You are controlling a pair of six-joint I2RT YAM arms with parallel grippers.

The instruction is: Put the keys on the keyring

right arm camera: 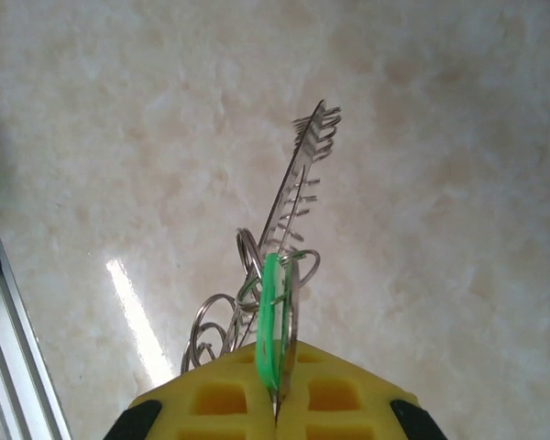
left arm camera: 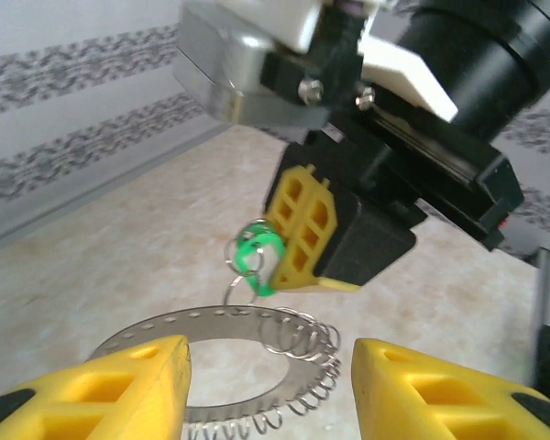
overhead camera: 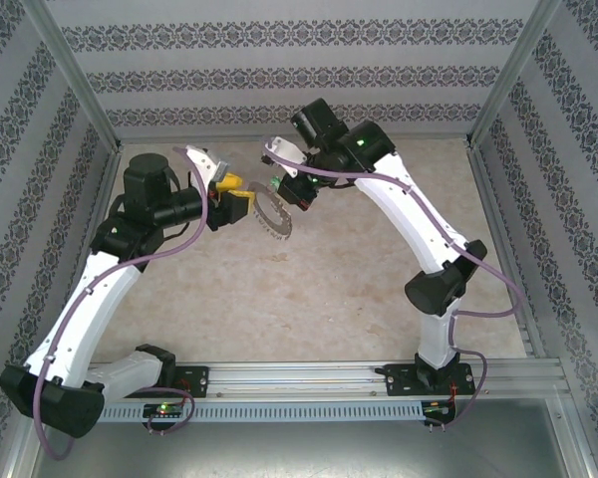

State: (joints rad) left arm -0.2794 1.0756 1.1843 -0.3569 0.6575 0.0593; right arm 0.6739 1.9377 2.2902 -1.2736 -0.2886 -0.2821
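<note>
The keyring (left arm camera: 165, 326), a flat grey metal ring fringed with silvery wire loops, hangs in the air above the table between the two arms. The key (right arm camera: 271, 316), with its bright green head, is pinched between the fingertips of my right gripper (right arm camera: 277, 367), which is shut on it; a thin silver ring is pressed against it. The keyring (right arm camera: 302, 174) hangs edge-on just beyond the key. My left gripper (left arm camera: 270, 371) is open, its yellow fingers (left arm camera: 119, 385) standing short of the keyring's near rim without touching it. From above, the grippers are on either side of the keyring (overhead camera: 276, 223).
A beige marbled tabletop (overhead camera: 319, 289) lies below. Patterned walls (overhead camera: 279, 75) enclose the back and sides. A metal rail (overhead camera: 309, 383) runs along the near edge with both arm bases on it.
</note>
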